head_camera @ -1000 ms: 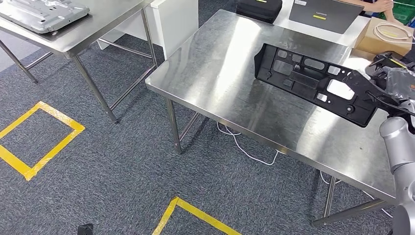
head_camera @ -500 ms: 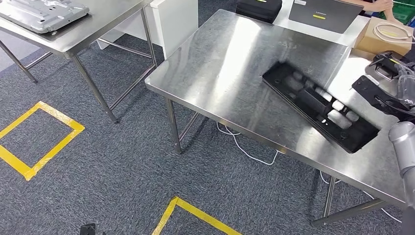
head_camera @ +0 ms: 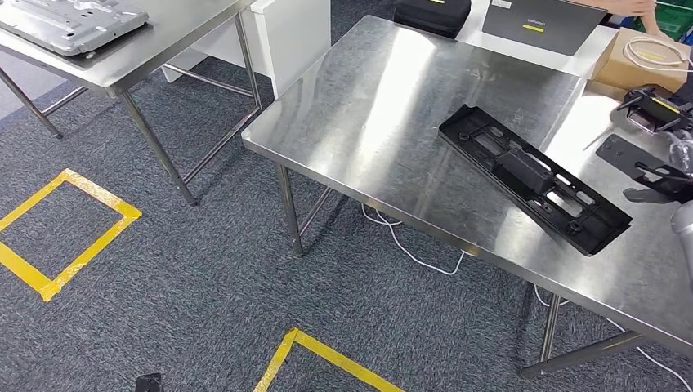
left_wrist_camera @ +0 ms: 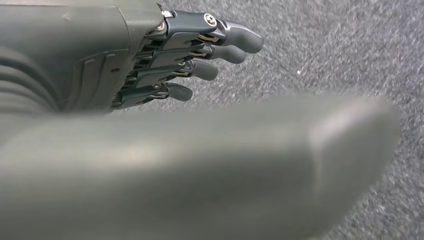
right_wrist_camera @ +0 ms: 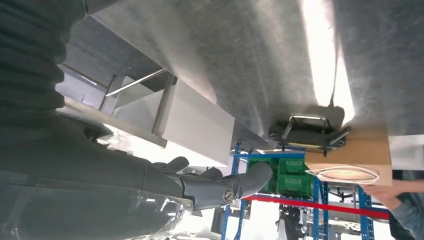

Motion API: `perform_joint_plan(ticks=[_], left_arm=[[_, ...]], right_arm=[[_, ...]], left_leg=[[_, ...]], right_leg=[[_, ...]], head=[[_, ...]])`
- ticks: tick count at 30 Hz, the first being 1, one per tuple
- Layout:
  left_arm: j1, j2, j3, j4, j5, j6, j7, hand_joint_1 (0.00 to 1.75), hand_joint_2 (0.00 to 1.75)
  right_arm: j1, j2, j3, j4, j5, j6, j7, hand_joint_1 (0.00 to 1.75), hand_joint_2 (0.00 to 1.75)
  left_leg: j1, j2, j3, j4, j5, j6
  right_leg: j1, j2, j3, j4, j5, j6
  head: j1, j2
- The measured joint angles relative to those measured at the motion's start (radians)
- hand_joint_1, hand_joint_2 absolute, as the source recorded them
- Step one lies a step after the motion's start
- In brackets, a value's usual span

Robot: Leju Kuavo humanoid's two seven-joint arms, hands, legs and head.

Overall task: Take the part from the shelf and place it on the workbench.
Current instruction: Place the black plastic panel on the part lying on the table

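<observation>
The black plastic part [head_camera: 535, 177], a long panel with several cut-outs, lies flat on the steel workbench [head_camera: 384, 114] toward its right side, with nothing touching it. My right hand [head_camera: 654, 171] hovers just right of the part, apart from it, fingers spread and holding nothing. In the right wrist view its fingers [right_wrist_camera: 220, 187] reach out over the shiny workbench [right_wrist_camera: 225, 60] with nothing in them. My left hand [left_wrist_camera: 150, 65] hangs over the grey carpet, fingers fairly straight, also holding nothing.
Past the workbench stand a black case [head_camera: 431, 15], a grey laptop-like box [head_camera: 539, 20] and a cardboard box [head_camera: 646, 57] with a coiled cable; a person's hand [right_wrist_camera: 385, 192] is near that box. A second steel table [head_camera: 122, 61] stands left. Yellow tape [head_camera: 65, 233] marks the carpet.
One second ago my right hand held the part tilted above the workbench. It came down, my hand let go, and now it lies flat while the hand has drawn back to the right.
</observation>
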Motion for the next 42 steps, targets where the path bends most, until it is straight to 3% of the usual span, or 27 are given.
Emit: perform_joint_plan(ticks=[7, 10, 12, 14, 16, 18, 19, 21, 23, 24, 28, 30, 32, 34, 35, 36, 38, 40, 42], left_arm=[[0.0, 0.0, 0.0, 0.0, -0.007, -0.018, 0.008, 0.0, 0.0], [0.0, 0.0, 0.0, 0.0, -0.008, -0.018, 0.01, 0.0, 0.0], [0.0, 0.0, 0.0, 0.0, -0.011, -0.015, 0.011, 0.0, 0.0], [-0.001, -0.001, -0.001, 0.0, -0.014, -0.012, 0.011, 0.0, 0.0], [-0.001, -0.001, -0.001, 0.0, -0.015, -0.011, 0.011, 0.0, 0.0], [-0.001, -0.001, -0.001, 0.0, -0.015, -0.011, 0.011, 0.0, 0.0], [-0.001, -0.001, -0.001, 0.0, -0.015, -0.011, 0.011, 0.0, 0.0], [-0.001, 0.0, -0.001, 0.0, -0.015, -0.01, 0.011, 0.0, 0.0], [-0.001, 0.002, -0.001, 0.0, -0.015, -0.01, 0.011, 0.0, 0.0], [-0.001, 0.003, -0.001, 0.0, -0.015, -0.009, 0.011, 0.0, 0.0], [0.0, 0.003, -0.001, 0.0, -0.014, -0.008, 0.011, 0.0, 0.0], [0.001, 0.003, -0.001, 0.0, -0.013, -0.008, 0.011, 0.0, 0.0], [0.001, 0.003, -0.001, 0.0, -0.013, -0.007, 0.011, 0.0, 0.0], [0.001, 0.003, -0.001, 0.0, -0.012, -0.006, 0.011, 0.0, 0.0], [0.001, 0.003, -0.001, 0.0, -0.012, -0.005, 0.011, 0.0, 0.0], [0.001, 0.003, -0.001, 0.0, -0.012, -0.005, 0.011, 0.0, 0.0], [0.001, 0.006, 0.0, 0.0, -0.012, -0.003, 0.01, 0.0, 0.0], [0.002, 0.008, 0.0, 0.0, -0.012, -0.002, 0.008, 0.0, 0.0], [0.002, 0.009, 0.0, 0.0, -0.012, -0.001, 0.006, 0.0, 0.0]], right_arm=[[-0.011, -0.008, 0.01, 0.016, 0.006, 0.0, 0.018, 0.0, 1.75], [-0.014, -0.008, 0.01, 0.017, 0.007, 0.0, 0.019, 0.0, 1.75], [-0.018, -0.011, 0.011, 0.017, 0.008, 0.0, 0.02, 0.0, 1.75], [-0.022, -0.015, 0.011, 0.018, 0.008, 0.0, 0.023, 0.0, 1.75], [-0.024, -0.016, 0.013, 0.02, 0.008, -0.001, 0.025, 0.0, 1.75], [-0.02, -0.016, 0.015, 0.024, 0.008, -0.001, 0.026, 0.0, 1.75], [-0.018, -0.016, 0.015, 0.025, 0.008, -0.002, 0.026, 0.0, 1.75], [-0.018, -0.016, 0.016, 0.026, 0.008, -0.002, 0.027, 0.0, 1.75], [-0.019, -0.014, 0.017, 0.027, 0.008, -0.003, 0.027, 0.0, 1.75], [-0.018, -0.012, 0.017, 0.027, 0.008, -0.004, 0.027, 0.0, 1.75], [-0.014, -0.006, 0.018, 0.028, 0.008, -0.005, 0.028, 0.0, 1.75], [-0.015, -0.004, 0.018, 0.028, 0.008, -0.006, 0.028, 0.0, 1.75], [-0.016, -0.001, 0.019, 0.028, 0.008, -0.007, 0.028, 0.0, 1.75], [-0.015, 0.004, 0.02, 0.028, 0.008, -0.008, 0.028, 0.0, 1.75], [-0.015, 0.006, 0.02, 0.028, 0.008, -0.009, 0.028, 0.0, 1.75], [-0.015, 0.007, 0.021, 0.028, 0.008, -0.011, 0.027, 0.0, 1.75], [-0.015, 0.01, 0.023, 0.028, 0.008, -0.018, 0.026, 0.0, 0.87], [-0.016, 0.012, 0.025, 0.03, 0.006, -0.024, 0.022, 0.0, 0.0], [-0.015, 0.016, 0.026, 0.031, 0.001, -0.029, 0.016, 0.0, 0.0]], left_leg=[[-0.001, 0.0, -0.001, 0.002, -0.001, 0.001], [-0.005, 0.0, -0.004, 0.004, 0.001, 0.013], [0.004, 0.003, 0.002, -0.015, 0.016, 0.022], [0.012, 0.006, 0.005, -0.034, 0.032, 0.029], [0.013, 0.008, -0.002, -0.037, 0.039, 0.029], [0.015, 0.009, -0.011, -0.036, 0.045, 0.023], [0.017, 0.009, -0.016, -0.036, 0.048, 0.018], [0.023, 0.01, -0.025, -0.033, 0.055, 0.004], [0.022, 0.01, -0.032, -0.028, 0.061, -0.012], [0.019, 0.01, -0.036, -0.023, 0.062, -0.018], [0.025, 0.009, -0.051, -0.008, 0.062, -0.029], [0.029, 0.009, -0.078, 0.056, 0.01, -0.037], [0.03, 0.009, -0.129, 0.189, -0.074, -0.04], [0.028, 0.009, -0.159, 0.286, -0.115, -0.035], [0.026, 0.009, -0.149, 0.284, -0.11, -0.028], [0.022, 0.008, -0.116, 0.243, -0.09, -0.017], [0.009, 0.004, -0.023, 0.109, -0.052, 0.017], [-0.007, 0.004, 0.028, 0.028, -0.036, 0.041], [-0.016, 0.009, 0.033, 0.005, -0.025, 0.047]], right_leg=[[-0.001, 0.0, 0.0, -0.001, 0.001, 0.001], [-0.01, 0.0, 0.003, -0.006, 0.008, 0.013], [-0.008, 0.0, -0.003, -0.001, 0.004, 0.017], [-0.008, -0.001, -0.036, 0.069, -0.042, 0.009], [-0.012, -0.002, -0.089, 0.204, -0.108, 0.004], [-0.018, -0.002, -0.108, 0.279, -0.136, 0.015], [-0.022, -0.003, -0.09, 0.262, -0.13, 0.026], [-0.036, -0.01, -0.003, 0.127, -0.1, 0.051], [-0.033, -0.011, 0.065, 0.026, -0.077, 0.058], [-0.033, -0.008, 0.074, 0.013, -0.075, 0.051], [-0.036, 0.0, 0.055, 0.026, -0.068, 0.017], [-0.033, 0.0, 0.048, 0.026, -0.06, -0.005], [-0.025, 0.001, 0.038, 0.026, -0.051, -0.02], [-0.013, 0.002, 0.027, 0.026, -0.044, -0.032], [-0.007, 0.003, 0.022, 0.026, -0.041, -0.036], [0.0, 0.004, 0.019, 0.026, -0.038, -0.04], [0.009, 0.006, 0.016, 0.025, -0.032, -0.042], [0.008, 0.005, 0.016, 0.022, -0.026, -0.037], [0.005, 0.004, 0.018, 0.013, -0.017, -0.025]], head=[[0.0, 0.0], [-0.001, 0.0], [0.0, 0.0], [0.001, 0.0], [0.002, 0.0], [0.001, 0.0], [0.001, 0.0], [0.002, 0.0], [0.003, 0.0], [0.002, 0.0], [-0.008, 0.0], [-0.01, 0.0], [-0.011, 0.0], [-0.011, 0.0], [-0.011, 0.0], [-0.011, 0.0], [-0.009, 0.0], [-0.006, 0.0], [-0.007, 0.0]])
